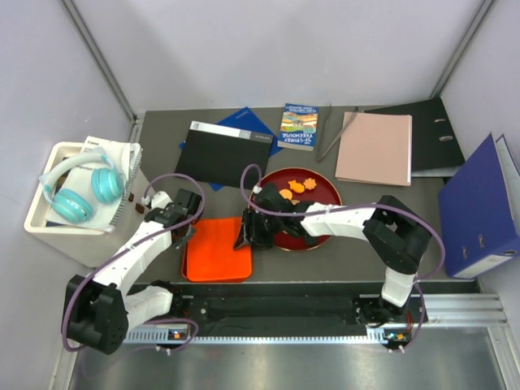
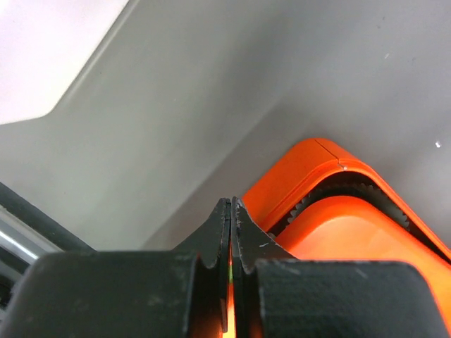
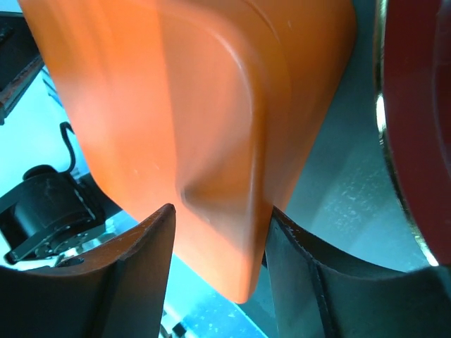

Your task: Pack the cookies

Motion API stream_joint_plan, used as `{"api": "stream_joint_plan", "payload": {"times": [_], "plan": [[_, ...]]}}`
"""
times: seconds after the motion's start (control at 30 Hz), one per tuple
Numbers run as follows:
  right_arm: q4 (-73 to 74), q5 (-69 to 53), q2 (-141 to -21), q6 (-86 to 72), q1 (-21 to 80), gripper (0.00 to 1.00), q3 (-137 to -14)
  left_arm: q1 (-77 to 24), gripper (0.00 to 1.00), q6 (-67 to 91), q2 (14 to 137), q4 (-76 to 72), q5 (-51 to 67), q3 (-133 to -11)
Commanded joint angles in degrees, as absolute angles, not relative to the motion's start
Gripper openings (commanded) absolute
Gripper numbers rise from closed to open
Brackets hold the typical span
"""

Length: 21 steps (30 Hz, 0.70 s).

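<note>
Three orange cookies (image 1: pixel 294 188) lie on the dark red plate (image 1: pixel 328 188) at the table's middle. An orange lidded box (image 1: pixel 216 253) sits just left of the plate. My right gripper (image 1: pixel 244 235) is at the box's right edge. In the right wrist view it (image 3: pixel 220 215) stands open, its fingers either side of a rounded corner of the orange lid (image 3: pixel 176 105), with the plate's rim (image 3: pixel 421 105) at the right. My left gripper (image 1: pixel 184 232) is shut at the box's upper left corner. The left wrist view shows its tips (image 2: pixel 232 204) pressed together beside that corner (image 2: pixel 303 176).
A white box holding teal headphones (image 1: pixel 77 191) stands at the left. At the back lie a black folder (image 1: pixel 219 150), a book (image 1: pixel 298 126), a pink folder (image 1: pixel 374 148) and a black binder (image 1: pixel 431 130). A blue binder (image 1: pixel 479 207) leans at the right.
</note>
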<state>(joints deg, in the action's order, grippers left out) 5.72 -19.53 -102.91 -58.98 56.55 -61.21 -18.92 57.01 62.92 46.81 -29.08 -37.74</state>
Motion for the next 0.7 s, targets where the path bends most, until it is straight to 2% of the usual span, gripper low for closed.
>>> {"api": "stream_joint_plan", "payload": {"times": [0.0, 0.3, 0.67], "plan": [[7.38, -17.49, -100.29, -55.73, 55.90, 0.53, -64.16, -16.36, 0.00, 56.25, 63.19, 45.44, -26.89, -40.95], [9.05, -17.49, -99.23, -54.41, 54.84, 0.53, -63.72, -14.50, 0.15, 53.79, 63.54, 48.51, -32.07, -48.42], [13.97, -14.59, -94.05, -50.63, 54.05, 0.53, -63.72, -13.89, 0.11, 56.78, 62.05, 50.18, -30.59, -44.74]]}}
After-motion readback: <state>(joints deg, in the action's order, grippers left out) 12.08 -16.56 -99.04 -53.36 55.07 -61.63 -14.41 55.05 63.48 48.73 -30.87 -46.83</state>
